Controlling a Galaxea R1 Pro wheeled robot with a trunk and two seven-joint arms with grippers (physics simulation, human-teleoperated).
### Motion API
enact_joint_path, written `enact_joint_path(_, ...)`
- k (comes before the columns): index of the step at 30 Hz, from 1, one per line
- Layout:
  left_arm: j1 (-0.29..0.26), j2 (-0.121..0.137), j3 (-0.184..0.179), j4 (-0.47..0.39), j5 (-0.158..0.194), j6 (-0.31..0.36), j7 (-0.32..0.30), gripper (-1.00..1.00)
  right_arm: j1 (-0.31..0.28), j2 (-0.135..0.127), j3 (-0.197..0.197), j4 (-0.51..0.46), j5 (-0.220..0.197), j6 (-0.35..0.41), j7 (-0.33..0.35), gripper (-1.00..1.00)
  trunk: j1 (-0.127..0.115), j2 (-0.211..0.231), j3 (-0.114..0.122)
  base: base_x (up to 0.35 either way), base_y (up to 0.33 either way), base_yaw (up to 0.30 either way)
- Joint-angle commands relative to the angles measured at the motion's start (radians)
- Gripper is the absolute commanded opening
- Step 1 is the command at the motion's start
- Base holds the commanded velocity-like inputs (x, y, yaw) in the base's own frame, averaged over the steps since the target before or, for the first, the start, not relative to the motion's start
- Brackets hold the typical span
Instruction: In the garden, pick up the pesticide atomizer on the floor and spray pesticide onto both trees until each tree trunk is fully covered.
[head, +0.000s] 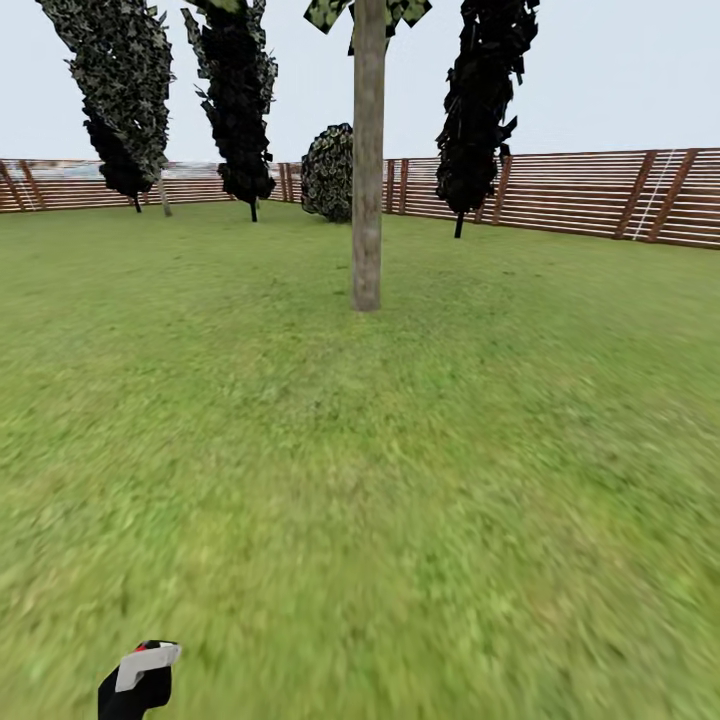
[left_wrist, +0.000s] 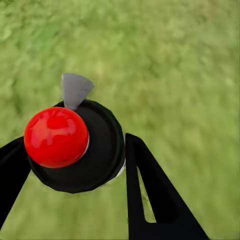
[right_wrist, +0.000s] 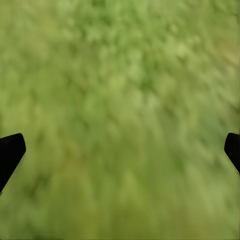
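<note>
In the left wrist view the pesticide atomizer (left_wrist: 75, 145) shows from above: a black round cap, a red ball on top and a grey nozzle pointing away. My left gripper (left_wrist: 75, 167) is shut on it, one black finger (left_wrist: 150, 195) on each side. In the head view the atomizer (head: 140, 678) pokes up at the bottom left. A tree with a bare pale grey-brown trunk (head: 367, 180) stands straight ahead, several metres off across the garden lawn (head: 400, 480). My right gripper (right_wrist: 120, 150) hangs open over grass, its fingertips wide apart and holding nothing.
A brown slatted fence (head: 600, 190) rings the far side of the lawn. Black cone-shaped cypresses (head: 240, 90) (head: 485, 100) (head: 120, 90) and a round dark bush (head: 328, 172) stand along it. Open grass lies between me and the trunk.
</note>
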Motion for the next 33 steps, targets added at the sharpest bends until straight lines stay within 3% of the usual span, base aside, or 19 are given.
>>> enact_joint_path(1, -0.001, -0.001, 0.009, 0.001, -0.001, -0.002, -0.01, -1.0, 0.0, 0.0, -0.001, 0.001, 0.001, -0.003, 0.0, 1.0, 0.0, 0.0, -0.001, 0.338, 0.0, 0.0)
enact_joint_path(33, -0.001, -0.001, 0.009, 0.001, -0.001, -0.004, -0.01, -1.0, 0.0, -0.001, -0.003, 0.001, 0.001, -0.003, 0.0, 1.0, 0.0, 0.0, -0.001, 0.338, 0.0, 0.0)
